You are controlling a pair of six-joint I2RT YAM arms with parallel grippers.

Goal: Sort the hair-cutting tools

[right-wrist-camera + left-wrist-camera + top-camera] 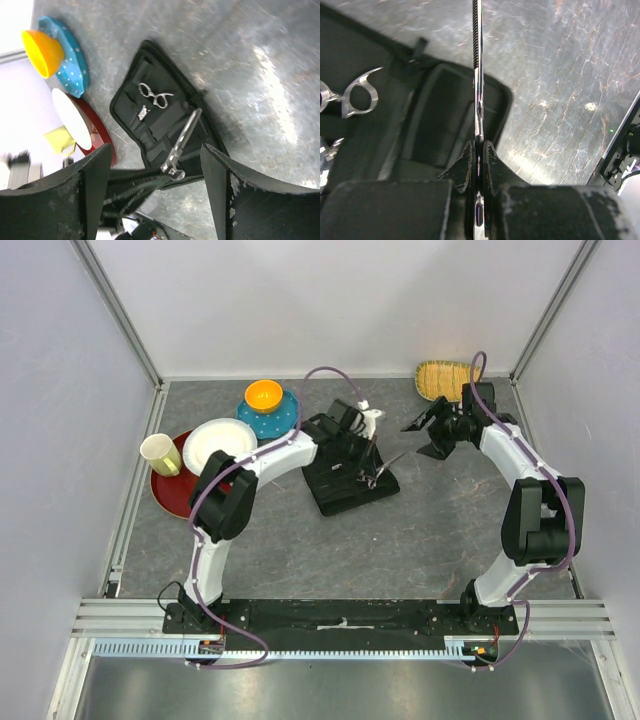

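Grey stone table (300,550), left hand (478,150) pinching silver scissors (478,95) above open black case (131,107), right hand (156,150) spread wide

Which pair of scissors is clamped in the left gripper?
The closed pair angled above the case; the other pair lies tucked inside it, finger loops showing.

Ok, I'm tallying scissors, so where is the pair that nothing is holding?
Right wrist view: the loose scissors lie inside the open black case, in its upper half, just up-left of the held scissors clamped in the left end effector.
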